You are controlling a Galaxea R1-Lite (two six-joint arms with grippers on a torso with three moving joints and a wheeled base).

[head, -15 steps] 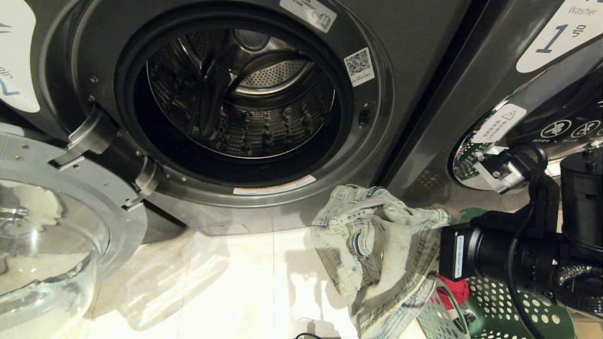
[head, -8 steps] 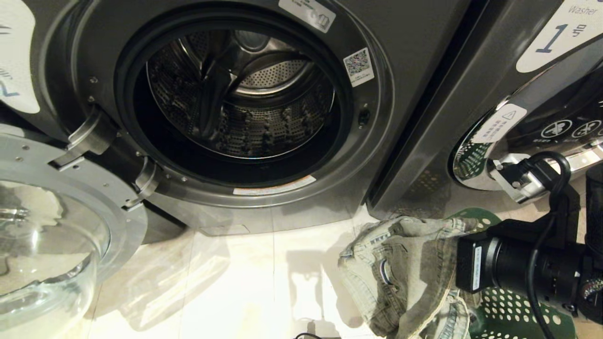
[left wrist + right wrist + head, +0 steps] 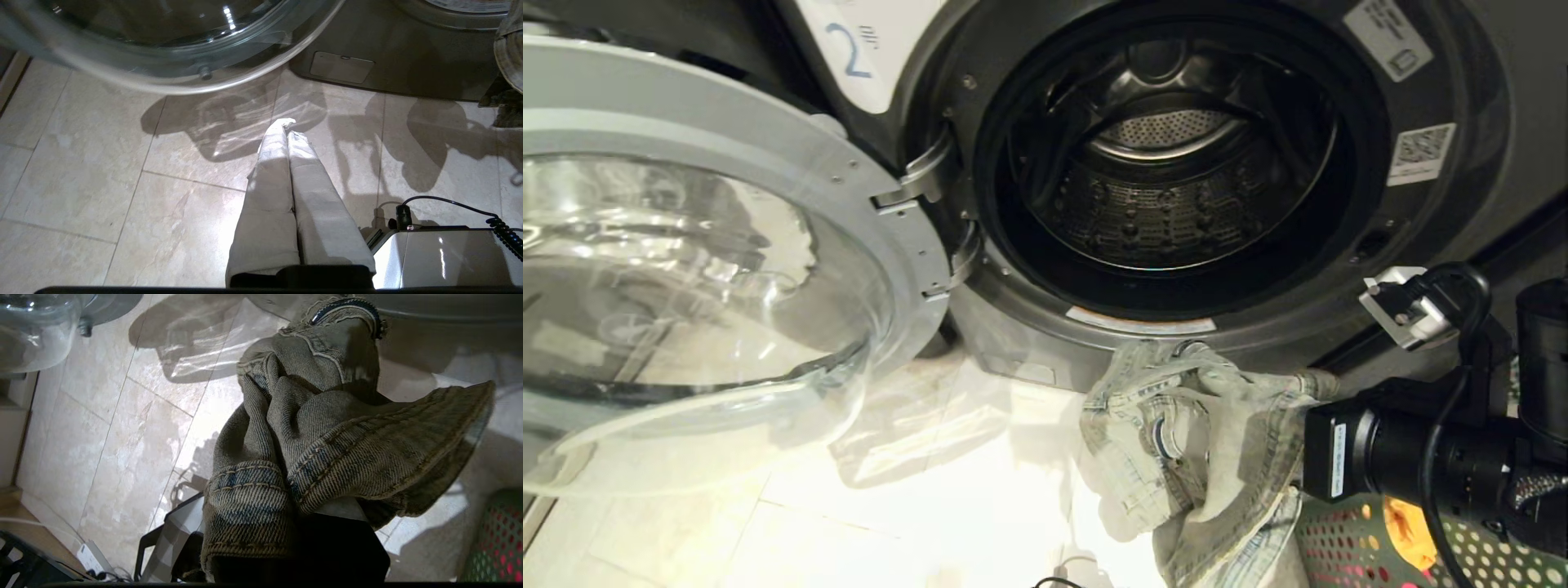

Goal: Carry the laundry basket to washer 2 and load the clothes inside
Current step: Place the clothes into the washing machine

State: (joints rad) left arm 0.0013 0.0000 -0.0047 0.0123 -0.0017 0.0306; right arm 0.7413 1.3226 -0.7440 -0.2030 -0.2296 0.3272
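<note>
- Swinging round since a moment earlier, the head view had brought the open drum of washer 2 (image 3: 1168, 163) toward the centre, its numeral label at upper left and its glass door (image 3: 686, 269) hanging wide on the left. The right gripper (image 3: 1294, 457) hung low at the right, below the drum's lip, with the grey jeans (image 3: 1184, 441) draped from it. Its fingers were buried in the cloth, evidently pinching it. The laundry basket (image 3: 1347, 547) sat at the bottom right corner, a yellow cloth (image 3: 1409, 527) inside. The shift seemingly lined the robot up for loading.
- In the left wrist view, the left gripper (image 3: 288, 130) hovered idle over the tiled floor (image 3: 81, 163), fingers pressed together and holding nothing.
- In the right wrist view, the jeans (image 3: 327, 437) bunched over the gripper, hiding its fingers. The basket's green wall (image 3: 498, 539) showed red through its holes. The jeans needed lifting into the drum.
</note>
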